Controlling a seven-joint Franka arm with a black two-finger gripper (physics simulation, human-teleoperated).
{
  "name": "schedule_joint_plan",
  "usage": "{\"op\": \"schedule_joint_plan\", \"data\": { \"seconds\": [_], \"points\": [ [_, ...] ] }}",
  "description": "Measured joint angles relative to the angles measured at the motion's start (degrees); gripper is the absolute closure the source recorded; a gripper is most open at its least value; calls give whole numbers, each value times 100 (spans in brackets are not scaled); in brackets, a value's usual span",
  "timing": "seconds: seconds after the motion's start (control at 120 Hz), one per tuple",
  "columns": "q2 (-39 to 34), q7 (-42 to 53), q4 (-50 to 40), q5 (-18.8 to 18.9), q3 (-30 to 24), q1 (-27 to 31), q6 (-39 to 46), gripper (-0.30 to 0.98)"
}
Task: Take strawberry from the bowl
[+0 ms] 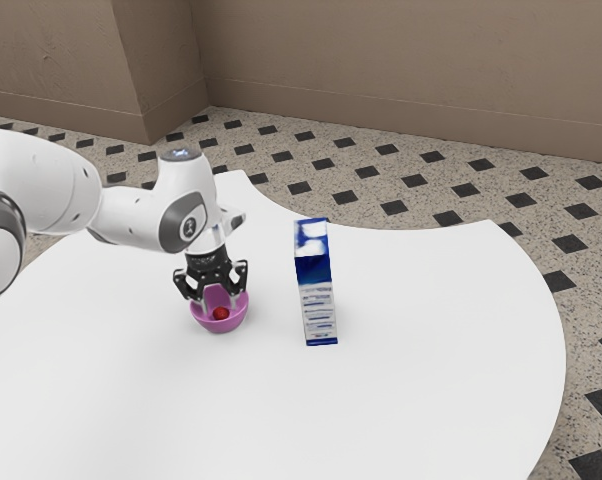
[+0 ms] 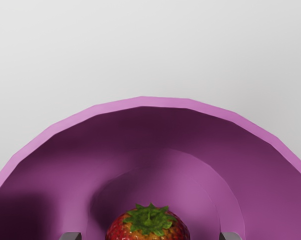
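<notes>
The jaws of the gripper (image 1: 220, 303) are spread wide, and the strawberry (image 2: 148, 231) is seen between them, with a gap left on either side. Its rounded red flesh is dotted with seeds and crowned by a ragged green cap of pointed leaves. It is cradled in the bowl (image 2: 155, 102), whose smooth pink-purple wall is curved around the jaws' tips and finished with a faceted rim. The bowl is set directly under the gripper on a smooth, matte white table (image 1: 411, 400) with a scalloped edge. Beside the jaws, toward the exterior view's right, a tall, boxy carton (image 1: 316, 285) is stood upright, printed in blue and white.
</notes>
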Motion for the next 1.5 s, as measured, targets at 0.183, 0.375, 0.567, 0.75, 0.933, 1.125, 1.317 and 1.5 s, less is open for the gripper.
{"op": "schedule_joint_plan", "data": {
  "seconds": [0.183,0.375,0.567,0.75,0.933,1.125,1.317,1.5],
  "points": [
    [42,1,-1,-11,1,0,34,36],
    [62,2,-17,-22,1,7,74,36],
    [84,3,-18,-26,1,9,122,36],
    [104,3,-18,-30,-2,11,156,36],
    [117,3,-18,-106,1,2,175,44],
    [111,-10,-25,-155,1,0,183,56],
    [131,-65,-26,-126,2,2,198,59],
    [170,-124,-26,-105,-2,8,208,59]
  ]
}}
